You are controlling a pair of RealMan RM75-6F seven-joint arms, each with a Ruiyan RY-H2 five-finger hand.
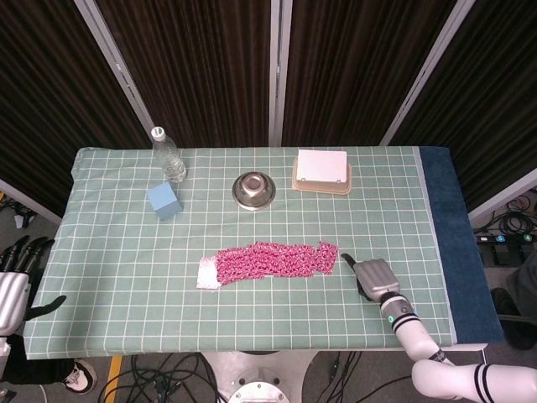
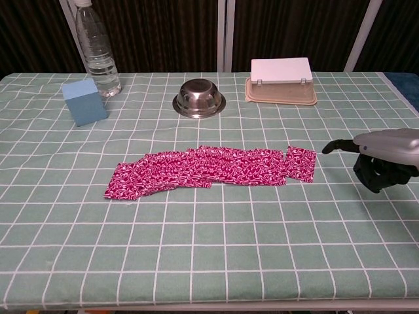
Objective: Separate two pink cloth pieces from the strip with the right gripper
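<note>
A strip of overlapping pink cloth pieces (image 1: 264,260) (image 2: 196,169) lies along the middle of the green checked table. One pink piece (image 2: 300,162) (image 1: 328,253) sits slightly apart from the strip's right end, with a thin gap between them. My right hand (image 1: 375,275) (image 2: 383,154) hovers just above the table just right of that piece and holds nothing. One finger points left toward the cloth and the others are curled under the palm. My left hand (image 1: 15,277) hangs beyond the table's left edge with its fingers spread and nothing in it.
Along the back stand a water bottle (image 1: 169,155) (image 2: 97,49), a blue block (image 1: 164,200) (image 2: 84,101), a metal bowl (image 1: 255,189) (image 2: 199,98) and a lidded container (image 1: 322,170) (image 2: 281,80). A whitish patch (image 1: 208,273) shows at the strip's left end.
</note>
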